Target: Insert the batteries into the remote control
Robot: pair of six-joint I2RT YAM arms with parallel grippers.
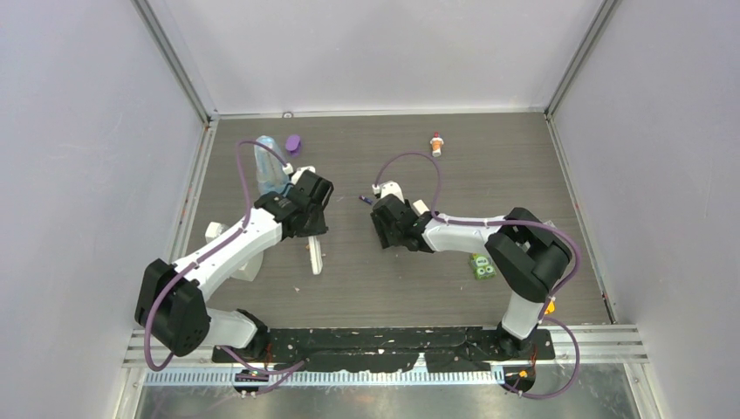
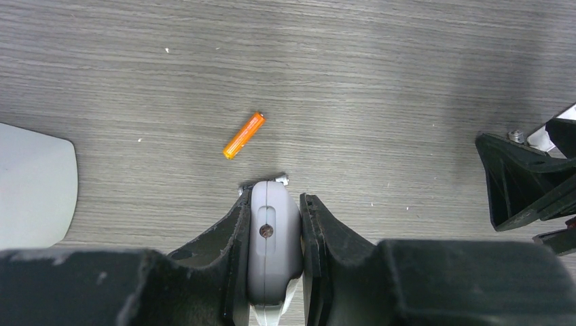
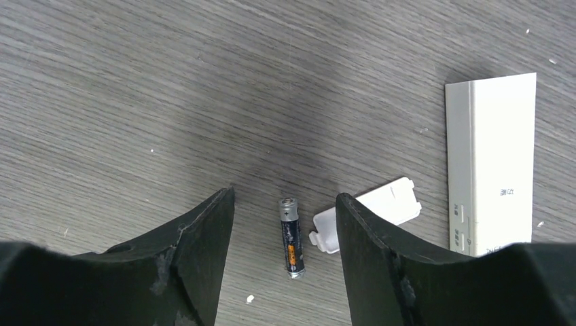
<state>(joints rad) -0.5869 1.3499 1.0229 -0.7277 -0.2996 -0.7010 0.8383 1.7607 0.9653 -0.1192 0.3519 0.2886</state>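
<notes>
Clamps the remote control (image 2: 274, 238) edge-on in the left gripper (image 2: 275, 198), probably to steady it for loading. Straddles a dark battery (image 3: 291, 238) on the table (image 3: 136, 102) with the right gripper (image 3: 284, 197), jaws well apart and touching nothing, apparently lined up for a pinch. Ignores the orange battery (image 2: 244, 135) lying just ahead of the remote.
</notes>
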